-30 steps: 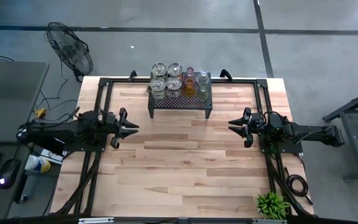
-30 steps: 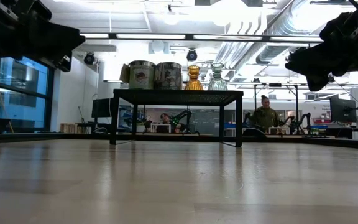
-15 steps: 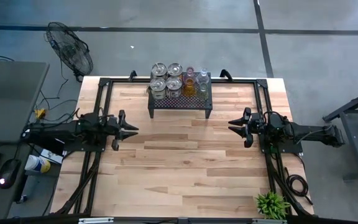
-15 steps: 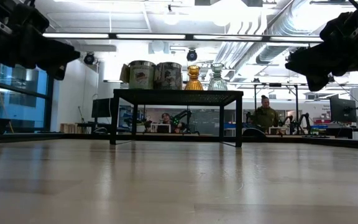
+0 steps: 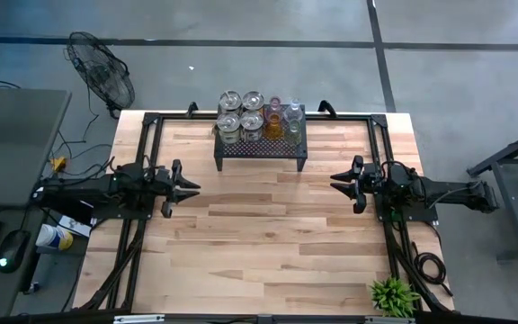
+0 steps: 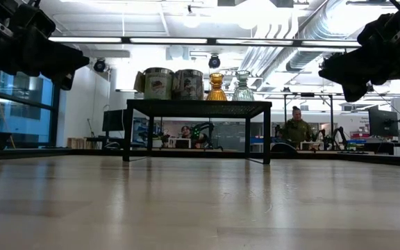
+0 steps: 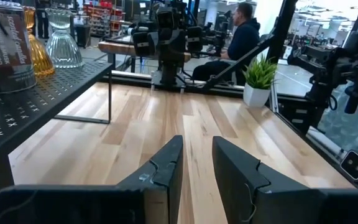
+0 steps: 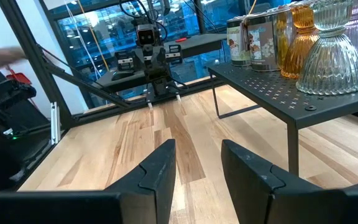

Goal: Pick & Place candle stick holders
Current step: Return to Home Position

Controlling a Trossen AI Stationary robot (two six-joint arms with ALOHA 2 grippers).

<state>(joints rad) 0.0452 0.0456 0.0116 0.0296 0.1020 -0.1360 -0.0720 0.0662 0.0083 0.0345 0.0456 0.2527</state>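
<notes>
Candle stick holders (image 5: pixel 261 118) are all gathered on top of the black perforated stand (image 5: pixel 261 148). It sits ahead of my left hand (image 5: pixel 190 186) and off to its left, and ahead of my right hand (image 5: pixel 338 184) and off to its right. From above I see them packed in two rows, the silver ones toward my left hand's side and the glass ones toward my right hand's. The level view across the tabletop (image 5: pixel 268 243) shows only the near row: two silver cans (image 6: pixel 158 83), an amber holder (image 6: pixel 216 87) and a greenish glass one (image 6: pixel 242 86), with the rest hidden behind them. That level view tells me what the overhead one does not: both my hands hang well above the wood, touching nothing. From above, they face each other across the middle of the tabletop, well apart, each near its own side edge. How my fingers stand shows best in the wrist views. The left fingers (image 7: pixel 166 174) have a narrow gap between them with nothing in it, and the right fingers (image 8: pixel 157 171) likewise, so both hands are released and empty. Past my left hand I also see a small potted plant (image 7: pixel 258 71) and a seated person (image 7: pixel 244 28) beyond the tabletop's edge. The level view shows another person (image 6: pixel 296 128) far behind the stand.
</notes>
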